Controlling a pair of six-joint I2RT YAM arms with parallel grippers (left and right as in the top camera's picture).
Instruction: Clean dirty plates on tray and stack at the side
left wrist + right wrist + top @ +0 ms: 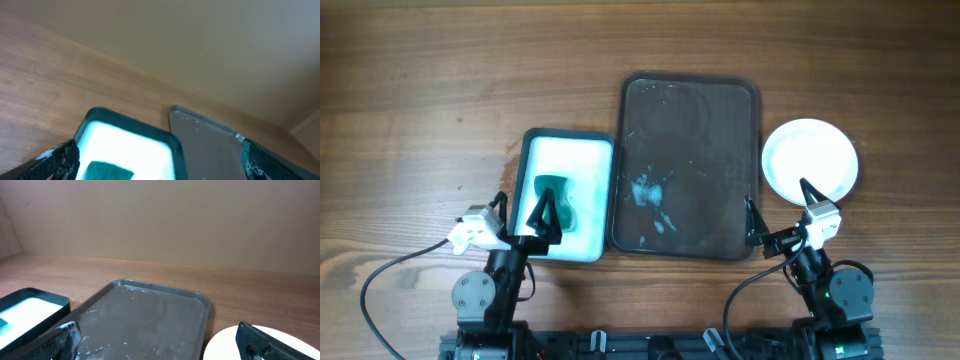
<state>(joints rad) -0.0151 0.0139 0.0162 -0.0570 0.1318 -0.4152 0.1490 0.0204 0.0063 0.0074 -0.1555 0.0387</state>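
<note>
A dark grey tray (720, 120) lies at the table's middle, with pale smears and foam near its front left; no plate is on it. It also shows in the left wrist view (210, 145) and the right wrist view (150, 315). A white plate (810, 160) sits on the table right of the tray, also in the right wrist view (235, 345). A teal sponge (553, 195) lies in a white basin (570, 150), also in the left wrist view (112, 170). My left gripper (527, 215) is open and empty over the basin's near edge. My right gripper (778, 210) is open and empty near the tray's front right corner.
The white basin with dark rim (130, 125) stands directly left of the tray. Wooden table (420, 80) extends all round. Cables and arm bases sit at the front edge.
</note>
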